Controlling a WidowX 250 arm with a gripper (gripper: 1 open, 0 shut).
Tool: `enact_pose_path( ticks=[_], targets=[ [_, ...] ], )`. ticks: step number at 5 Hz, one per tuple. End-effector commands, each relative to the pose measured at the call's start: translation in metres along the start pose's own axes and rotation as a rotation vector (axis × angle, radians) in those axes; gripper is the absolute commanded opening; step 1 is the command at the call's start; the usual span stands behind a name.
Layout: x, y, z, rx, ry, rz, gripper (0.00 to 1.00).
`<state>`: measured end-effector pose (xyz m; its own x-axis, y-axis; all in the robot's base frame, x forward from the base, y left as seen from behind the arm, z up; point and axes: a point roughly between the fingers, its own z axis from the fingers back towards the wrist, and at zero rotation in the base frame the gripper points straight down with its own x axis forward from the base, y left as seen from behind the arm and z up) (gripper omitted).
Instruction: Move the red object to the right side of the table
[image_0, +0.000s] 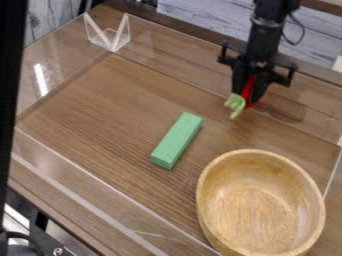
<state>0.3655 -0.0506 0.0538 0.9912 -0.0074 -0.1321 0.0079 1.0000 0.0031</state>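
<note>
End effector (253, 92) clamped on red object (250, 92), green block (177, 139) nearby

Table (107, 110): brown wood grain, edged by clear acrylic walls (54, 190). Green block (177, 139): solid mid-green, plain. Right of and nearer than the block, bowl (262, 204): light tan wood with darker grain rings inside. Beyond the block, gripper (250, 96): black; red object (250, 92) in it is glossy red with a light green leafy stem.

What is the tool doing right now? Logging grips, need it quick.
Tool: closed, holding the red fruit just above the table.
</note>
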Motion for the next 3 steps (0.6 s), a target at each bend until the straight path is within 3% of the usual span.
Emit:
enact_pose_path(
  ticks=[1, 2, 3],
  targets=[
    [0.007, -0.011, 0.009, 0.012, -0.04, -0.014, 0.0],
    [0.009, -0.015, -0.001, 0.02, -0.026, -0.025, 0.0],
    [0.01, -0.016, -0.006, 0.037, -0.009, -0.028, 1.0]
  ],
)
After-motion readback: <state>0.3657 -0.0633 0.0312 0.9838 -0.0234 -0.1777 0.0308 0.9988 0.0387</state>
